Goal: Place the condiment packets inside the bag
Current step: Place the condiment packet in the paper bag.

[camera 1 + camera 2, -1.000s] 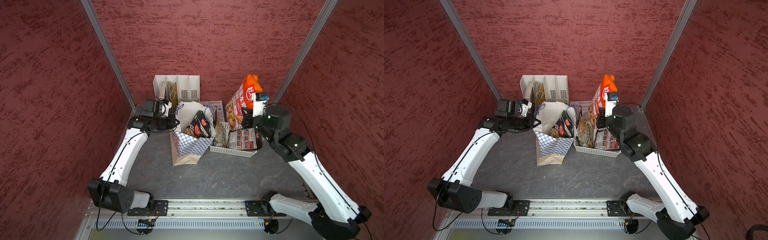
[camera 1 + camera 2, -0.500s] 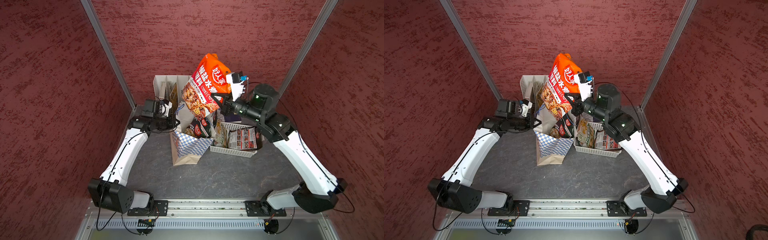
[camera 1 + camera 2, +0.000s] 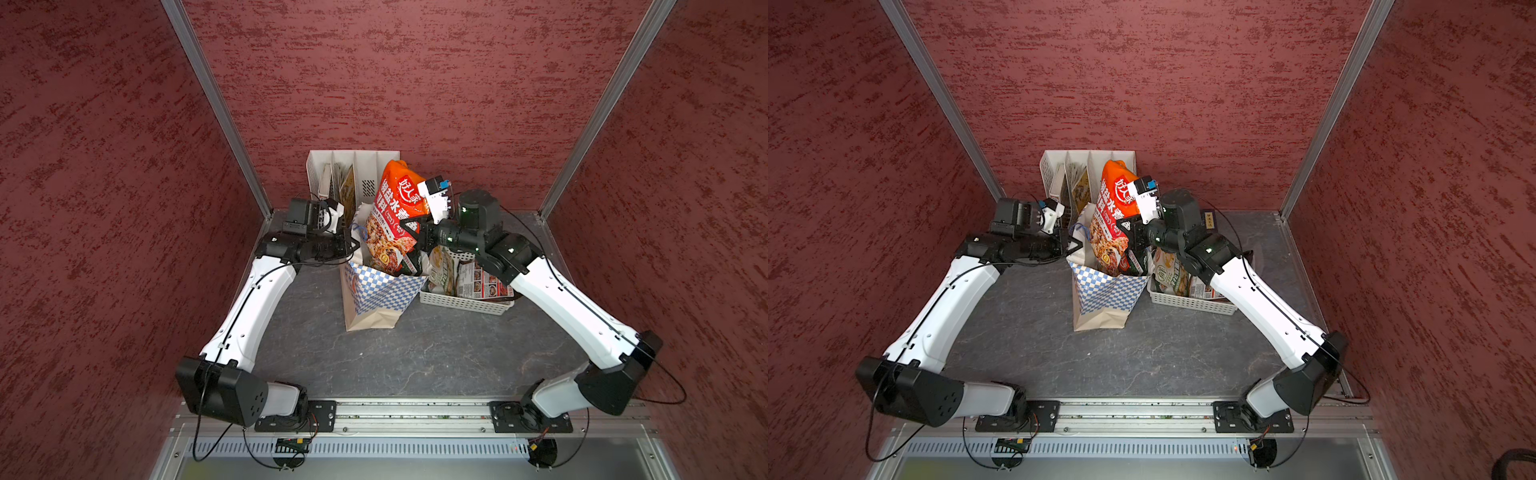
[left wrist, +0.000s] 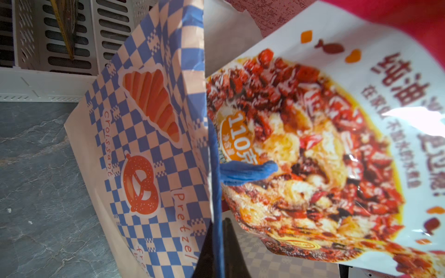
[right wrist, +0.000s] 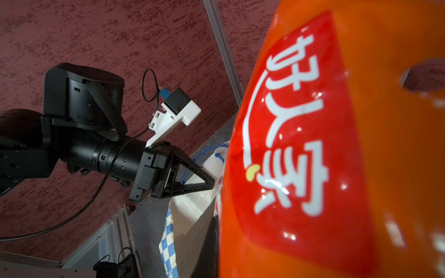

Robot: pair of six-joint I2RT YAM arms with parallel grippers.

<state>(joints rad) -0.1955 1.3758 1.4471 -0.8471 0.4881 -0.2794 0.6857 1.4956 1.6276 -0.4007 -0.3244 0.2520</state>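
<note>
Right hand [image 3: 411,230] grips orange packet [image 3: 392,208] | foot hidden in bag [image 3: 380,291] | left hand [image 3: 354,244] clamped on bag

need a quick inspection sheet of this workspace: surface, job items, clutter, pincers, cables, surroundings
surface: grey marbled table top, no damage seen
job's things: checkered bag upright and open; orange packet has its lower end in the mouth, top well above the rim; dark packets inside; cream packet in the basket
clutter: white basket beside the bag; file holder behind, holding booklets
grippers: left pincer shut on the bag rim by its blue cord; right pincer shut on the orange packet
cables: black cables along both arms, looping at the front rail
surroundings: red textured walls, metal corner posts
</note>
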